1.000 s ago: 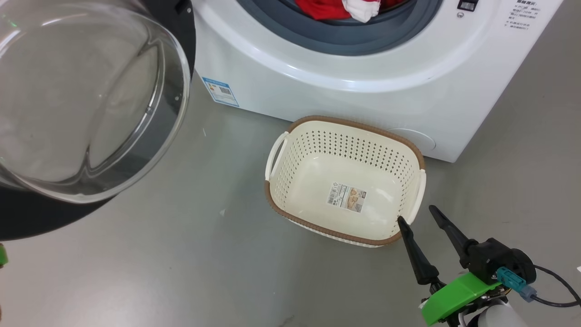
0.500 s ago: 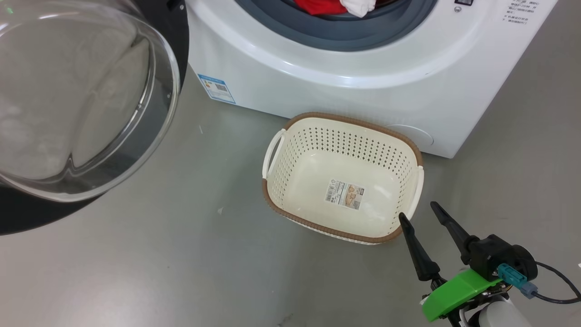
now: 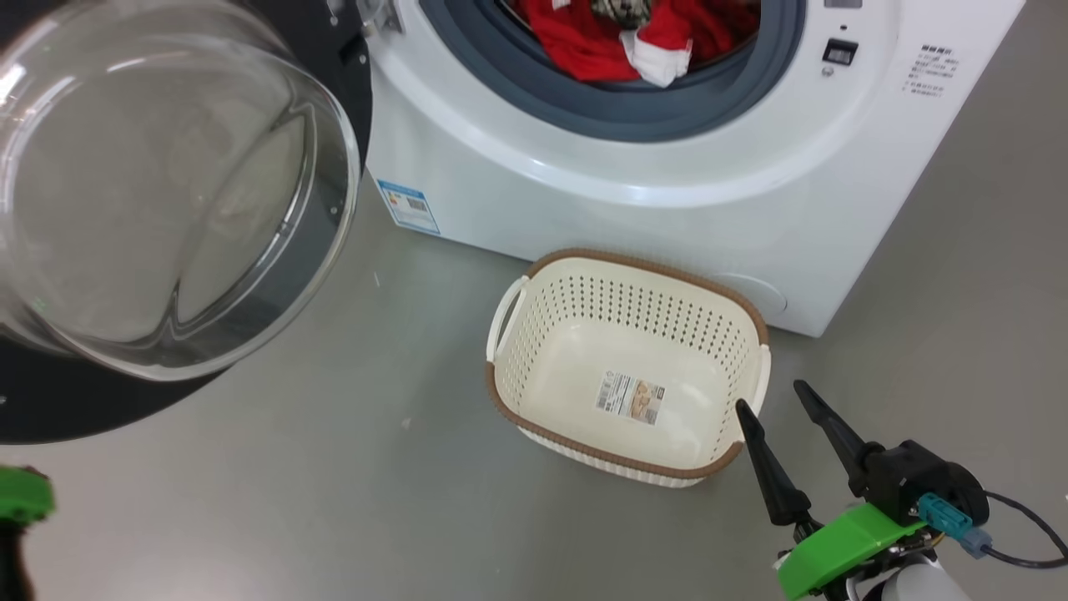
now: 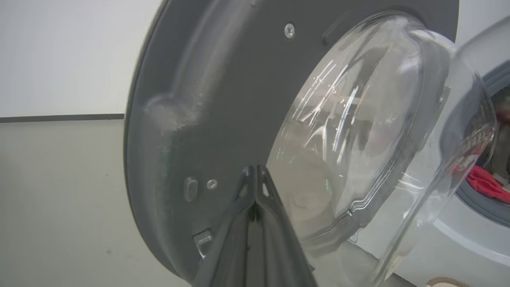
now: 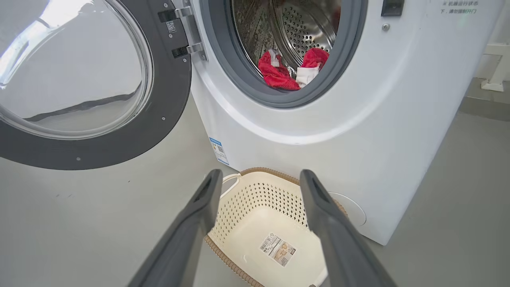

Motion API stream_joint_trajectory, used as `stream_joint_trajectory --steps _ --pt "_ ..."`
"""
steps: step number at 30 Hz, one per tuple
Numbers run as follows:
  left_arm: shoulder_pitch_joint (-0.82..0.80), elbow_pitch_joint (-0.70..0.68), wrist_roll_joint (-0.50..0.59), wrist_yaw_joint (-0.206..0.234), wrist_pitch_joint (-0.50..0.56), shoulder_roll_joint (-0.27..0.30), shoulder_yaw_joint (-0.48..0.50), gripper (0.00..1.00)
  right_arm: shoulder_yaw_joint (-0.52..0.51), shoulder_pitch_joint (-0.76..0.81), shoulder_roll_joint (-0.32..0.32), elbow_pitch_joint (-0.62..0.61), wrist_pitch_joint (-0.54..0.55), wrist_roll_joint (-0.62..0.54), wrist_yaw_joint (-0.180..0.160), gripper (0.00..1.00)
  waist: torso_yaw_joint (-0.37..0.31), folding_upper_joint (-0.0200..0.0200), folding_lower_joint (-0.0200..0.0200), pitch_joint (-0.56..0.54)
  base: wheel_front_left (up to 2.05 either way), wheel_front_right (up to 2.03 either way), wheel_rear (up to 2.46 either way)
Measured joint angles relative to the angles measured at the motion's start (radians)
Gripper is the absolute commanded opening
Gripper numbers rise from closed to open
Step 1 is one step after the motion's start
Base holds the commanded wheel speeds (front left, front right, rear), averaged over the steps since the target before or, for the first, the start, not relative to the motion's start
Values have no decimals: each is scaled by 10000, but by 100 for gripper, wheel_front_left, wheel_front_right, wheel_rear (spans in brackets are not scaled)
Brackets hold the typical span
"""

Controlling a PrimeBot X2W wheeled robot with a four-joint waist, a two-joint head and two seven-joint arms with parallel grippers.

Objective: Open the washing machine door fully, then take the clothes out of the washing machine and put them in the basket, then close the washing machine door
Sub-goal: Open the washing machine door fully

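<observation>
We see washing machine door (image 3: 167,200) swung open, left of washing machine (image 3: 634,209): black rim, bulging clear glass bowl. Clothes (image 3: 584,42) red with white trim, heaped in drum mouth. Basket (image 3: 534,334) cream, brown rim, on floor just before machine. Right gripper (image 3: 770,396) fingers spread, beside basket's near right corner, holding nothing. Left gripper (image 4: 255,172) fingers pressed together, pointing at door's inner face; contact can't tell.
</observation>
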Motion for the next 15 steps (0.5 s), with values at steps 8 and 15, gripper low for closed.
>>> stream_joint_trajectory --steps 8,15 --pt "1595 -1336 -27 2 2 -765 -589 42 -48 351 84 -73 0 153 0 100 -67 0 0 -622 0 0 0" --pt "2682 -2422 12 2 2 -1185 -999 100 -75 595 144 -163 0 167 0 100 -351 0 0 -950 0 0 0"
